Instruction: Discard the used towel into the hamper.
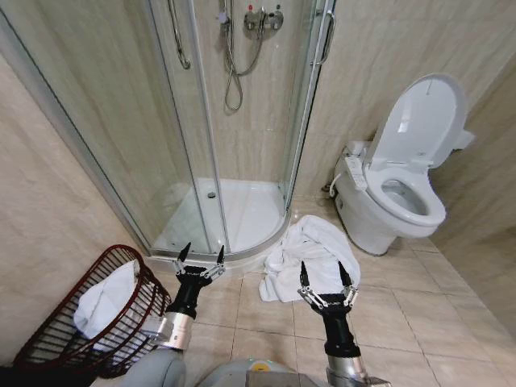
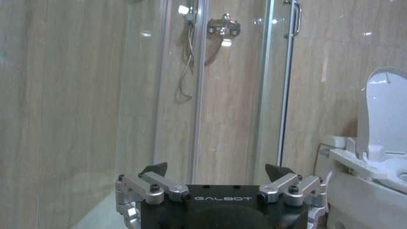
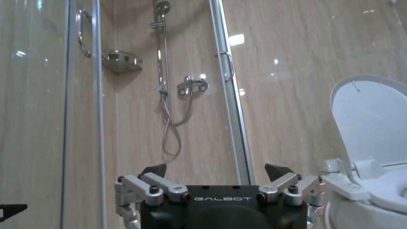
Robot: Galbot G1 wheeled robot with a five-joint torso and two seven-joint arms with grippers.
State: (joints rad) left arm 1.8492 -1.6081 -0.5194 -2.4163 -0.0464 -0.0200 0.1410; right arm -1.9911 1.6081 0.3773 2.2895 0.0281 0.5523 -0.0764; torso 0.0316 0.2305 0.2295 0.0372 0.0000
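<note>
A crumpled white towel [image 1: 310,256] lies on the tiled floor between the shower stall and the toilet. The hamper [image 1: 56,339], a dark reddish-brown wire basket, stands at the lower left against the wall with a white cloth [image 1: 105,297] inside it. My left gripper [image 1: 201,256] is held up open near the shower's threshold, to the right of the hamper. My right gripper [image 1: 326,273] is also open, raised just in front of the towel's near edge and holding nothing. Each wrist view shows its own gripper, left [image 2: 216,171] and right [image 3: 216,171], open and empty.
A curved glass shower stall [image 1: 218,121] with a white tray fills the back. A white toilet [image 1: 399,193] with its lid up stands at the right. Beige tiled floor [image 1: 435,322] lies open on the right, and a tiled wall [image 1: 40,218] runs along the left.
</note>
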